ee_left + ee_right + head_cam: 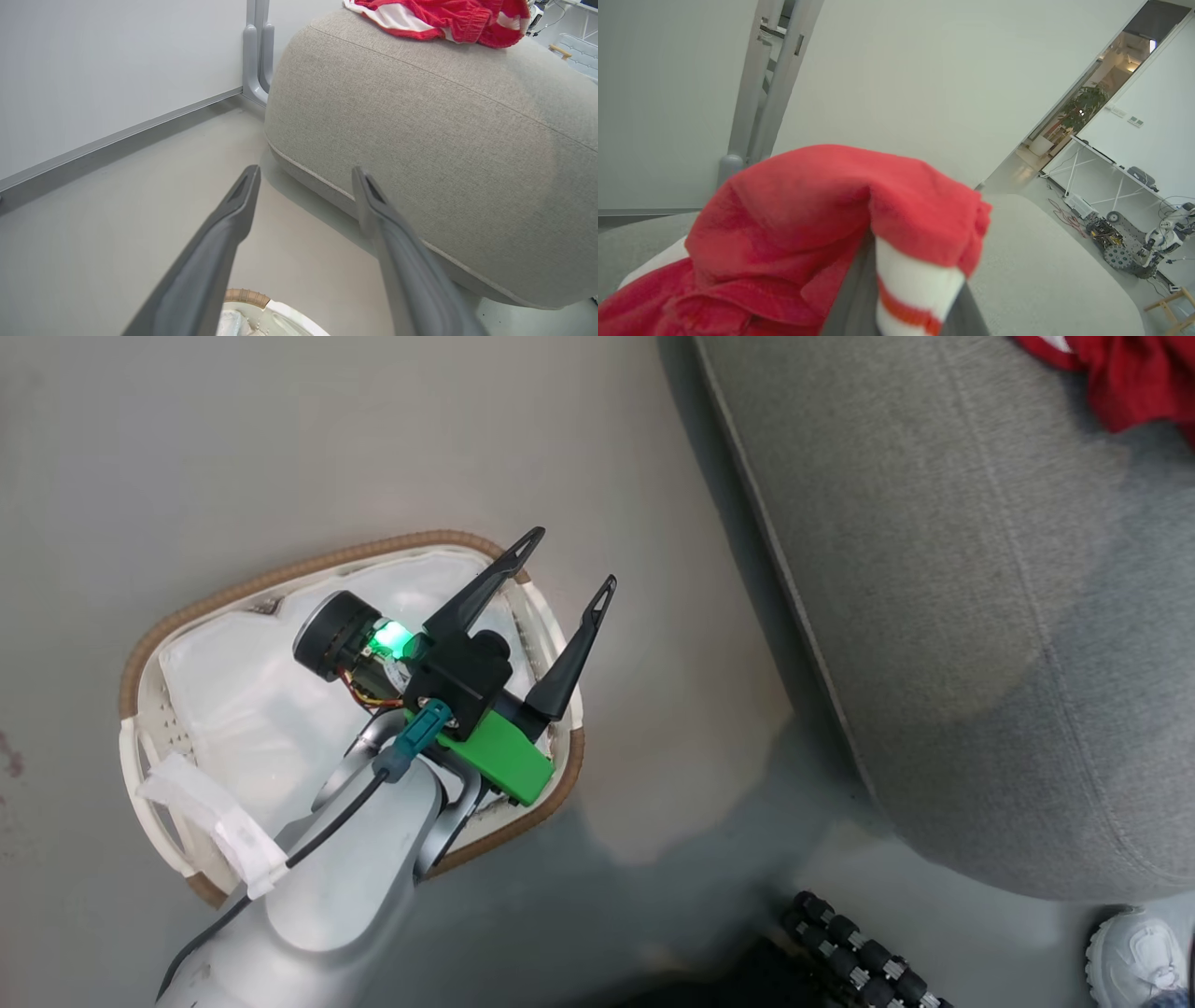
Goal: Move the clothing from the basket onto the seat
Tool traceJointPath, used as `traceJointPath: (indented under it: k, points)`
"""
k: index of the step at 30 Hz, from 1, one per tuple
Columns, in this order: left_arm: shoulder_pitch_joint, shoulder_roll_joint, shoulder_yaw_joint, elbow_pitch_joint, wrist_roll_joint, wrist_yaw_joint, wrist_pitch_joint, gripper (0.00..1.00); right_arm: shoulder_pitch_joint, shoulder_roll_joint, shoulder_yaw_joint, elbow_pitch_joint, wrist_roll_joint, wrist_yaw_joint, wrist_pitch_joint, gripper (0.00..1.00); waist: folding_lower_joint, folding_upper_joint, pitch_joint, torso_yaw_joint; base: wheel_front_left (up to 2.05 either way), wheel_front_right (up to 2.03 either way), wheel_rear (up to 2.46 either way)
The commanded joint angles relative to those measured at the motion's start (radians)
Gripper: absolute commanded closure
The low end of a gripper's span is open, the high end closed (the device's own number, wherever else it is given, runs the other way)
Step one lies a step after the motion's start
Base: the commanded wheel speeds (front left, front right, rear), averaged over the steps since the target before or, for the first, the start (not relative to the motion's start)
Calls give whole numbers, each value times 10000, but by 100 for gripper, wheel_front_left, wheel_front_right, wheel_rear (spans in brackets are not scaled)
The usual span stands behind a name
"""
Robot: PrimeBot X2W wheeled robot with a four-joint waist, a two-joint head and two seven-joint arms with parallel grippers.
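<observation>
Head view at 9 o'clock: the oval basket (308, 565), white plastic with a brown woven rim and a crinkly white liner (243, 709). Its long axis runs roughly 8 to 2 o'clock. The left gripper (574, 556) hangs over its 2 o'clock end, both dark fingers spread wide with nothing between them, pointing at 1 o'clock. The left wrist view backs that up: the fingers (224, 233) frame bare floor, and a sliver of basket rim (245, 295) sits at 6 o'clock.

Going right, the seat (934, 569) is a big rounded grey cushion, coarse fabric with a stitched seam. The head view catches just a red scrap of clothing (1130, 373) at 1 o'clock. The left wrist view shows that heap (434, 16) on top of the seat (444, 140), stretched 9 to 3, fuzzy red with white stripes.

In the right wrist view, the right gripper (915, 261) is clamped on the clothing (822, 210), which drapes over it above the seat (1041, 261). A white cuff with a red stripe points to 6.
</observation>
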Motion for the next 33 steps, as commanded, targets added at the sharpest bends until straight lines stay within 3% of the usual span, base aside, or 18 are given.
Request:
traceJointPath:
  k: [1, 9, 11, 12, 13, 14, 23, 33]
  points:
    - [-123, 83, 29, -53, 1, 76, -3, 0, 328, 130, -201, 20, 7, -14, -4, 100, -2, -1, 402, 253, 0, 0, 0]
    - [212, 191, 99, -20, -100, 147, -3, 0, 1913, 1281, -627, -152, 128, -14, -3, 100, -2, -1, 143, 10, 0, 0, 0]
    - [277, 175, 116, -3, -139, 160, -3, 0, 2210, 1535, -679, -356, 209, -14, -3, 75, -2, -1, 14, -38, 0, 0, 0]
    - [317, 147, 123, 3, -156, 162, -3, 0, 2403, 1642, -637, -495, 204, -14, -4, 52, -2, -1, -68, -54, 0, 0, 0]
    - [350, 120, 142, 0, -175, 163, -3, 0, 2571, 1725, -521, -615, 172, -14, -4, 20, -2, -1, -147, -67, 0, 0, 0]
    - [388, 91, 181, -24, -204, 159, -3, 0, 2777, 1806, -409, -756, 134, -14, -4, 0, -2, -1, -239, -78, 0, 0, 0]
    - [1023, -306, 531, -103, -383, 105, -3, 0, 4361, 2044, -18, -1605, 211, -14, -3, 0, -2, -1, -1453, 138, 0, 0, 0]
    - [2138, -948, 1383, -152, -628, -4, -3, 0, 4899, 1419, 385, -1944, 151, -14, -3, 0, -2, -1, -3428, 781, 0, 0, 0]
